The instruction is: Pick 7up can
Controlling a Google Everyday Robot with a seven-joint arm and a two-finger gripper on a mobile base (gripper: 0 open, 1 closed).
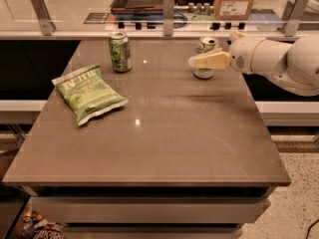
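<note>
Overhead glare on tbl (pixel 169 153) nr claw (pixel 200 56)

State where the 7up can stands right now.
In the camera view the 7up can stands near the table's far right corner, the gripper at it, the green can farther left.

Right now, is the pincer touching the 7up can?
Cannot tell. Camera view: the pincer crosses in front of the 7up can; no gap or contact shows.

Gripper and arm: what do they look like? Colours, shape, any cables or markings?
The gripper, at the 7up can near the table's far right corner, is pale cream-yellow and tapers toward its tip. Behind it sits a rounded white wrist housing, then the arm in smooth, bulbous white shells. No cables or markings show.
</note>
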